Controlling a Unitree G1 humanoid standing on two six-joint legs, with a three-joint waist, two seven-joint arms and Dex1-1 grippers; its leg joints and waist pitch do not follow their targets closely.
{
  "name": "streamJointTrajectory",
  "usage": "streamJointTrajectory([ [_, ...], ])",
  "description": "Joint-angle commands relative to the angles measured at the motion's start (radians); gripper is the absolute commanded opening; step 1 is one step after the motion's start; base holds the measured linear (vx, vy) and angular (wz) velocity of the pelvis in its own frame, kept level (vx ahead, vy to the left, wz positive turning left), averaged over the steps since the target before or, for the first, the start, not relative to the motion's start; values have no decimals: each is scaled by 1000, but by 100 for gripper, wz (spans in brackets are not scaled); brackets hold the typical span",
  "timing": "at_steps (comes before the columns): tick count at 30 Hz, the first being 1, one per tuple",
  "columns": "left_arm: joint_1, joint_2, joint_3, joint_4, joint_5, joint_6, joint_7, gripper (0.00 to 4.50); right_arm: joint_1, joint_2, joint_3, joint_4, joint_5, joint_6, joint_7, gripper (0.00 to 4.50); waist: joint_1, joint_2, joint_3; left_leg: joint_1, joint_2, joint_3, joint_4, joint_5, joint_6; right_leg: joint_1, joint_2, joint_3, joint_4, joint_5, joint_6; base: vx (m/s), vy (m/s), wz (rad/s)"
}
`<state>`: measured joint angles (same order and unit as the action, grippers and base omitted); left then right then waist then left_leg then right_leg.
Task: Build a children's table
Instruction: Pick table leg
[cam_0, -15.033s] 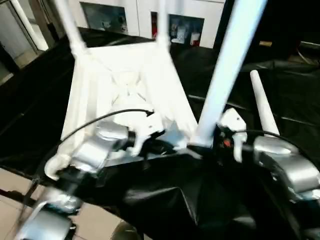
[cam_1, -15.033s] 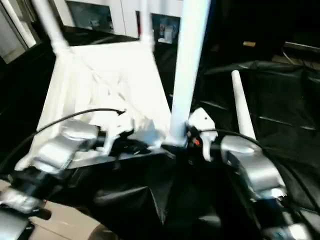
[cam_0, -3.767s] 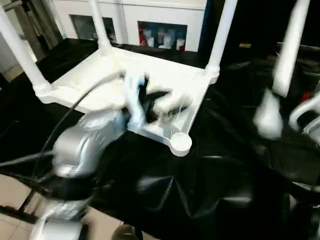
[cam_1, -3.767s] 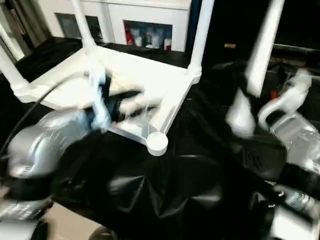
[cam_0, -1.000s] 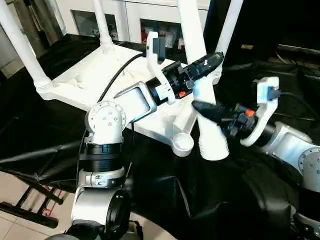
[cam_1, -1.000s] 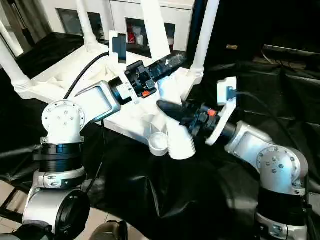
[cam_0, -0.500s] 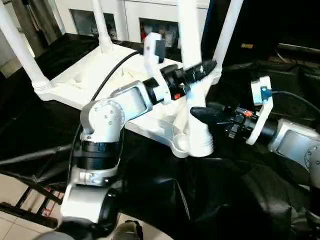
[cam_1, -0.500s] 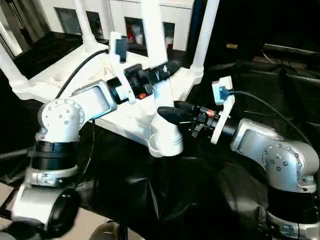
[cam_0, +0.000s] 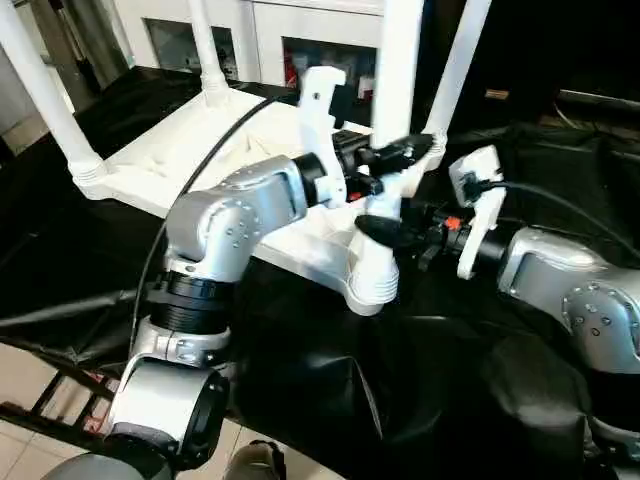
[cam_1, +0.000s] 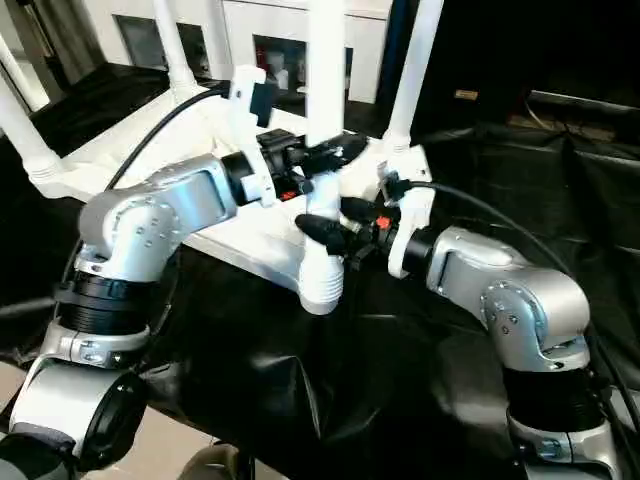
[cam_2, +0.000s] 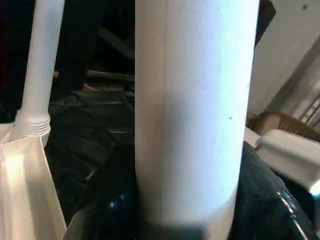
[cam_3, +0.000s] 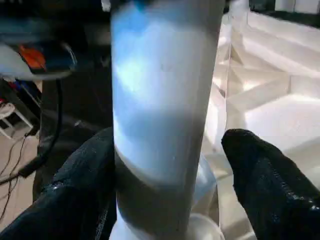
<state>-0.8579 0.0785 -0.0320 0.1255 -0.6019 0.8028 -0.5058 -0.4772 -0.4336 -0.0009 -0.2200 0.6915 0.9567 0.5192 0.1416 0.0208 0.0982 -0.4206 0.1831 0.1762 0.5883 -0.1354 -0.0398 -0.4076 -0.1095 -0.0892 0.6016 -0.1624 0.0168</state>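
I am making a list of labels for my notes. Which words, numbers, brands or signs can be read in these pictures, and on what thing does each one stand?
No text can be read.
Items in the cabinet behind the tabletop: any print is too small and blurred to read.
Legs, tabletop, both arms: no writing can be seen.

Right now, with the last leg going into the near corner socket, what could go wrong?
1. The long white tapered tube leg is not yet in the round corner socket; letting go could tip it.
2. The right gripper has one finger off the leg, so steadying falls to the left gripper.
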Motion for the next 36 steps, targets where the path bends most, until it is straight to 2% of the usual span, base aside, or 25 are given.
streamJointTrajectory([
  [1,-24,-1,-16,-32,13,-20,-22,184,-6,-3,15,18,-12,35,-8,355,-2,-24,-99,33,36,-7,-61,-168,-11,53,-46,44,-62,-206,-169,0,0,0],
  [7,-25,2,-27,-34,17,-31,-35,184,-5,-7,40,23,-19,39,8,355,-2,-27,-100,32,37,-7,-59,-183,-18,51,-47,44,-64,-238,-161,0,0,0],
  [13,-21,-1,-25,-45,7,-22,-52,184,-4,-8,49,27,-25,30,25,355,-1,-27,-99,33,38,-8,-60,-206,-30,48,-48,44,-66,-276,-144,0,0,0],
  [14,-21,-1,-25,-46,4,-20,-54,184,-4,-8,50,28,-25,30,27,325,-1,-27,-99,33,38,-9,-60,-208,-30,49,-48,44,-66,-278,-144,0,0,0],
  [29,-16,7,-37,-53,10,-17,-76,184,-4,8,48,35,-31,19,42,201,-1,-27,-102,32,36,-8,-58,-200,-27,50,-46,44,-61,-250,-154,0,0,0],
  [36,-16,14,-40,-47,22,-18,-72,184,0,14,45,34,-38,15,45,195,0,-25,-102,32,36,-9,-57,-200,-29,49,-45,43,-61,-249,-152,0,0,0],
])
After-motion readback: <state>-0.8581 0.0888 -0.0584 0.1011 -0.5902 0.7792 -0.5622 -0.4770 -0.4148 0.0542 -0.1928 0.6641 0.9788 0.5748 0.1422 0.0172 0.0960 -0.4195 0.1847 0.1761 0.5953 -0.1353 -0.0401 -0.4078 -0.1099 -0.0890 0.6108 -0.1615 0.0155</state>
